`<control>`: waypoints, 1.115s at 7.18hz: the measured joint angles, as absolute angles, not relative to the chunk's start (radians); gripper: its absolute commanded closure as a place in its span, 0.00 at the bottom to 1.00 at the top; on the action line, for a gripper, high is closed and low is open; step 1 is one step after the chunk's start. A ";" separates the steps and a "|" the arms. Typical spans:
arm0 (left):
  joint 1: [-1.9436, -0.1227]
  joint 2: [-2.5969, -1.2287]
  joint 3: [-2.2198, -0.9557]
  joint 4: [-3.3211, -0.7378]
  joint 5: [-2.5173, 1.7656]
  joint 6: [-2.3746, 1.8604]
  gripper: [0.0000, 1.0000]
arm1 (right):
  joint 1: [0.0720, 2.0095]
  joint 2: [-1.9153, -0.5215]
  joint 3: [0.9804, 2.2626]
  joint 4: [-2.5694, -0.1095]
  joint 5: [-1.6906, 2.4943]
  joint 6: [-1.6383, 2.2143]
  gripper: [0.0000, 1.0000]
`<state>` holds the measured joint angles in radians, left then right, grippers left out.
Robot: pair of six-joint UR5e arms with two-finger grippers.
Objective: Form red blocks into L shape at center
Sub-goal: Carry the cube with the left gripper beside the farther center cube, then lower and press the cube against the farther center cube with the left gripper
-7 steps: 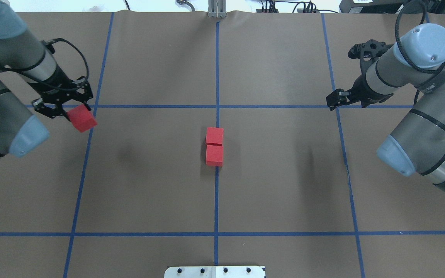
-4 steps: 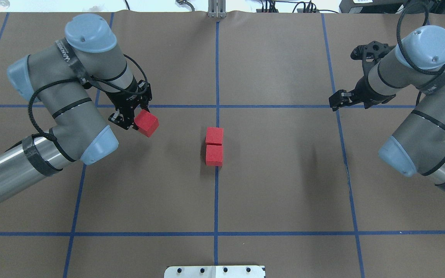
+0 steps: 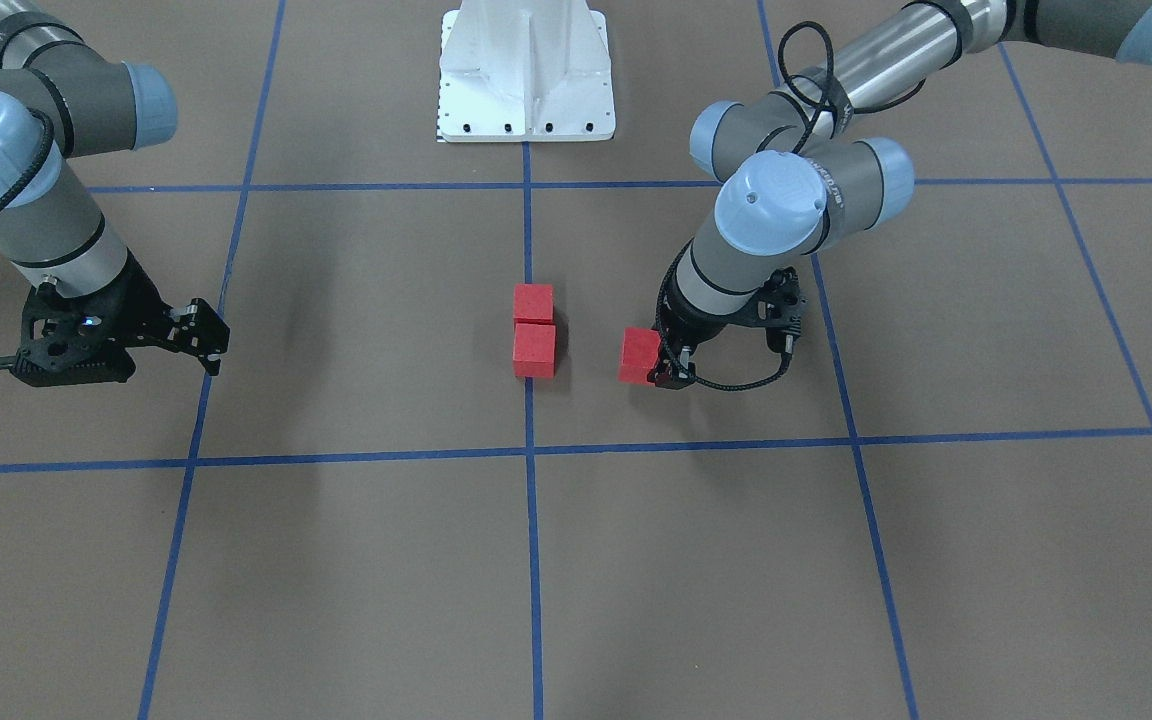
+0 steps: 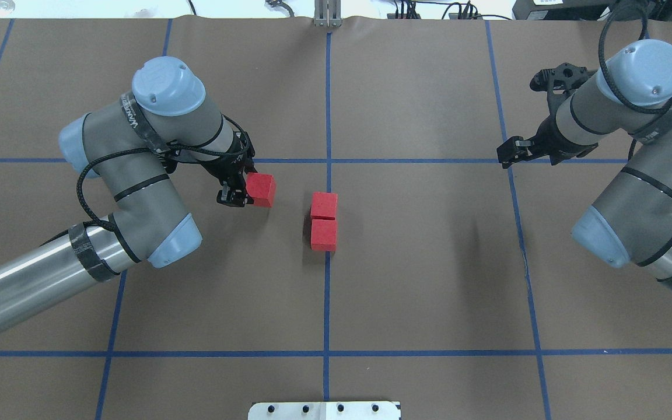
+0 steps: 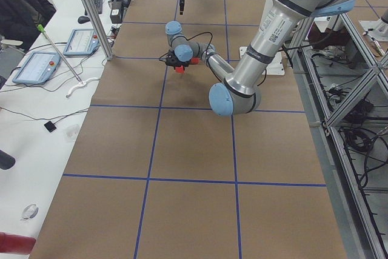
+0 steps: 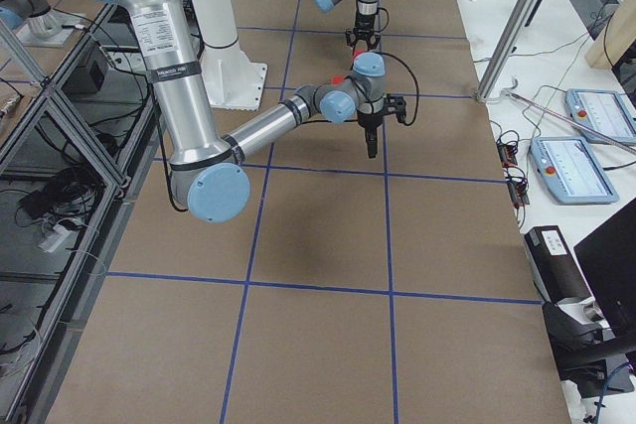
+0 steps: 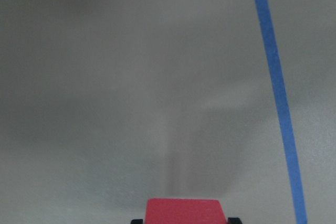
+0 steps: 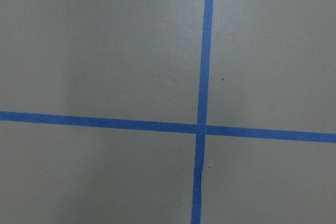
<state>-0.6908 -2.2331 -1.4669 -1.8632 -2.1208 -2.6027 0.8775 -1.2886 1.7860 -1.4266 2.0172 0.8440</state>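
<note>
Three red blocks, touching pair on blue line mid-frame, bare floor around, third block clenched in left gripper, right gripper far right, grip unclear

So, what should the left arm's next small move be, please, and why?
Probably carry the held red block in the left end effector across beside the far block: it and the near block touch in a row on the centre line, with the held one apart.

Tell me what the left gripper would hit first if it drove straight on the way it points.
The left gripper points mostly down, so its red block would likely meet the bare brown table cover first. Its wrist view shows only cover and blue tape ahead, not the two placed blocks.
</note>
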 measured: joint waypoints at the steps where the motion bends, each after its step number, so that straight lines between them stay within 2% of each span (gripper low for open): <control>1: -0.681 -2.247 -1.452 -1.886 -2.116 -2.654 1.00 | 0.877 -1.289 1.788 -1.427 2.017 0.845 0.00; 8: -0.618 -2.309 -1.400 -1.891 -2.066 -2.748 1.00 | 0.878 -1.292 1.792 -1.427 2.017 0.847 0.00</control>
<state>-0.6178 -2.3090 -1.3996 -1.8914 -2.0660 -2.7485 0.8778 -1.2916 1.7924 -1.4266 2.0172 0.8467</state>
